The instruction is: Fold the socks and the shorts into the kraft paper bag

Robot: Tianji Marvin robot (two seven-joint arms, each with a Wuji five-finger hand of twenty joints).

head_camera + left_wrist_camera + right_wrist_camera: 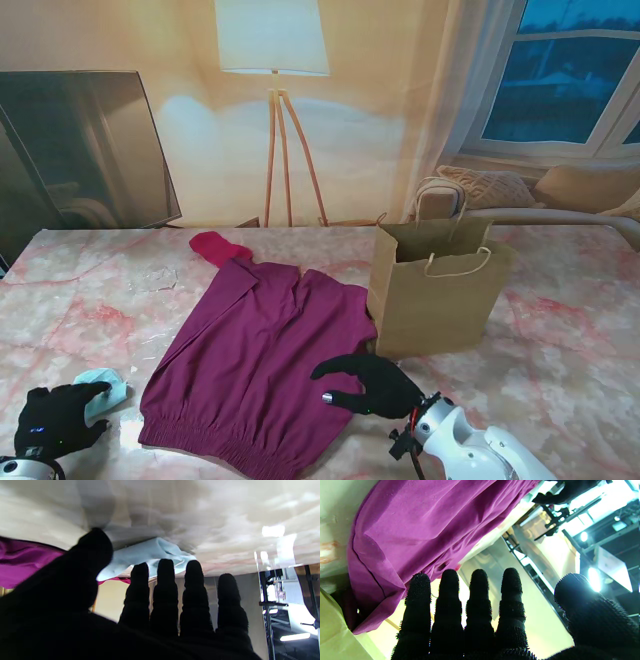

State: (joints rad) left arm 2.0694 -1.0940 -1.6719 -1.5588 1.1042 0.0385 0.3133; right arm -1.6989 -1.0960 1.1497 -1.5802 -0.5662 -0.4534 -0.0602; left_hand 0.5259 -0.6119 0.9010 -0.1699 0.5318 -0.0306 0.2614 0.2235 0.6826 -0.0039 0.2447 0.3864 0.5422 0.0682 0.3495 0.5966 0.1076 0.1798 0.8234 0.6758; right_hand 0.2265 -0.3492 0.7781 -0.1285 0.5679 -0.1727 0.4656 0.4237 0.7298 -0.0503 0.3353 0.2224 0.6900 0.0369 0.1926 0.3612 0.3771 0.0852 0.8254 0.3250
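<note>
Magenta shorts [258, 360] spread flat – kraft paper bag [437, 295] upright, open, touching their right; light-blue sock [103, 388] crumpled left.

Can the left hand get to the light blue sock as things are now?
Probably yes. The left hand is open and right beside the light blue sock, fingers pointing at it, and nothing lies between them; the shorts lie to its right.

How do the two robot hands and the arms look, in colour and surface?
Both are five-fingered and covered in black gloves. The right robot hand has small nubs all over its fingers; its wrist carries a black-and-red fitting, and the arm behind it is smooth white. The left robot hand shows tiny blue and green lights.
</note>
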